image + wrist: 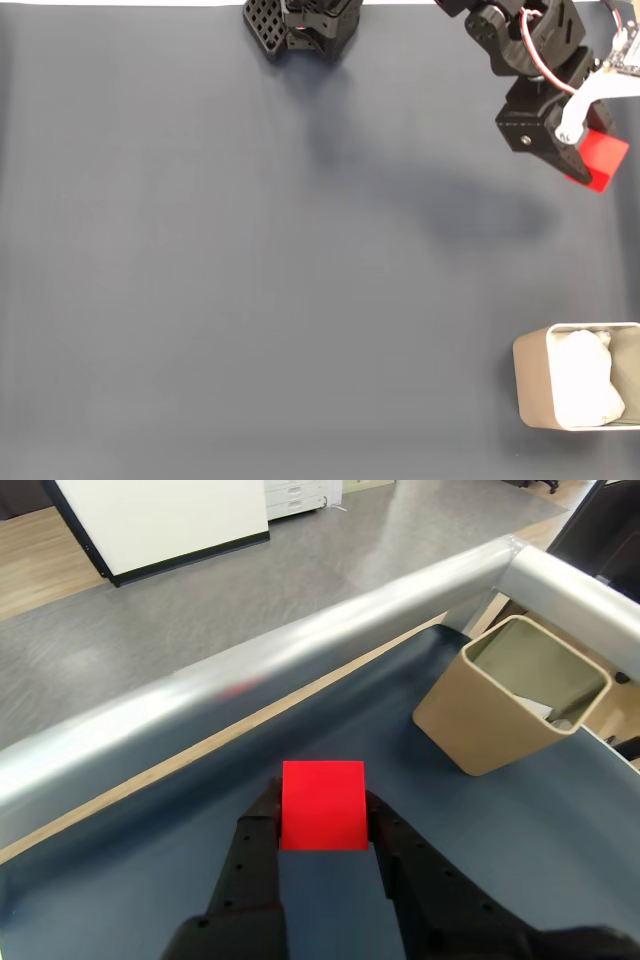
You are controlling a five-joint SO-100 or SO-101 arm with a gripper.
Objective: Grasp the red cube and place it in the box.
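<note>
The small bright red cube (603, 160) hangs above the dark mat at the upper right of the fixed view, held between the black fingers of my gripper (585, 150). In the wrist view the red cube (322, 804) sits squeezed between both fingers (258, 825), with the gripper (322, 815) shut on it and lifted off the table. The beige box (535, 385) with white wrinkly lining stands at the lower right of the fixed view, well below the cube. In the wrist view the box (480, 730) appears ahead and to the right.
The arm's black base (305, 25) stands at the top middle of the fixed view. A dark blue-grey mat (250, 280) covers the table. In the wrist view a metal rail (250, 695) runs along the table edge beyond the cube, with grey floor behind it.
</note>
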